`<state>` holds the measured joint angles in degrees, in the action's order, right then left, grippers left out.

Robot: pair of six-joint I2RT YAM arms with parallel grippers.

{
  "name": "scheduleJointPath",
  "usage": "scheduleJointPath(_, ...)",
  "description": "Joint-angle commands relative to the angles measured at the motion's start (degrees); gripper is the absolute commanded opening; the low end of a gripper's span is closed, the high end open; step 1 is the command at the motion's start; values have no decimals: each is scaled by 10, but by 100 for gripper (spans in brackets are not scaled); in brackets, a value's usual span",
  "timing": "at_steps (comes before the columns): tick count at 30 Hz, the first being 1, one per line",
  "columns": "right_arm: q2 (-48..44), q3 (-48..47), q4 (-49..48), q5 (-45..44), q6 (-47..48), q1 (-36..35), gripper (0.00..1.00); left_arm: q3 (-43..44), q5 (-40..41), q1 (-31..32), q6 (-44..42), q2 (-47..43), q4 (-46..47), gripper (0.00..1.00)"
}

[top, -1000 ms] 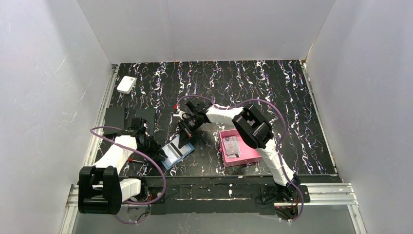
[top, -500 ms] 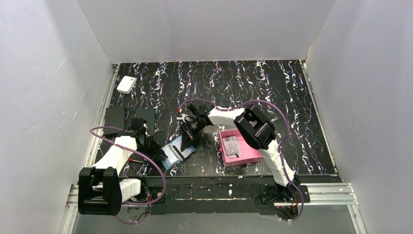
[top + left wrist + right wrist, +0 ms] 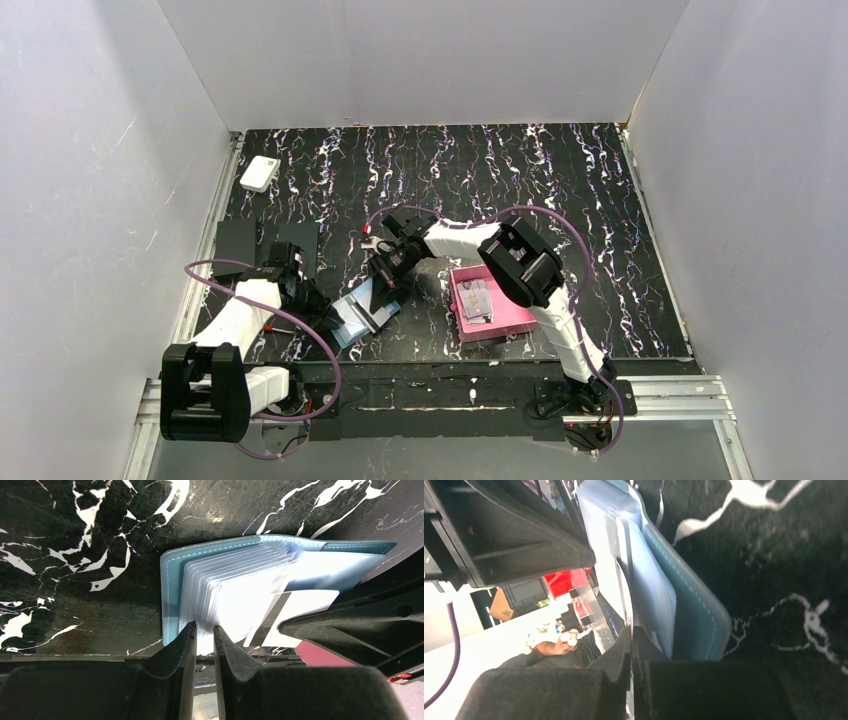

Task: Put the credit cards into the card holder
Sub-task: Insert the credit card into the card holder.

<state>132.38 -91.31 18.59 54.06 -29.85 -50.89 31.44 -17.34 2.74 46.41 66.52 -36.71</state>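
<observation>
My left pincer (image 3: pixel 204 635) pinches the near edge of the open card holder (image 3: pixel 172 580) on the table (image 3: pixel 75 530), and my right pincer (image 3: pixel 630 645), clamped on a striped credit card (image 3: pixel 305 612), points its long edge leftward toward the pockets.

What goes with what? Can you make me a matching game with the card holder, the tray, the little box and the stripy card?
Things:
1. card holder
2. tray
3. little box
4. striped credit card

Clues:
A. white, far back on the left
B. pink, to the right of the holder
C. teal-blue, lying open
D. grey-white, pinched in the right claw at the holder's pockets

Pairs: 1-C, 2-B, 3-A, 4-D
</observation>
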Motion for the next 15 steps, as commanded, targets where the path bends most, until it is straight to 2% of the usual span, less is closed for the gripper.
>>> scheduleJointPath(1,52,-67,62,-49,58,-17,1,-25,42,3,-5,4,18,12)
scheduleJointPath(6,91,-139,128,-39,115,-17,1,-25,42,3,-4,4,20,12)
scheduleJointPath(15,109,-190,143,-43,168,-16,1,-27,39,2,-6,10,23,12)
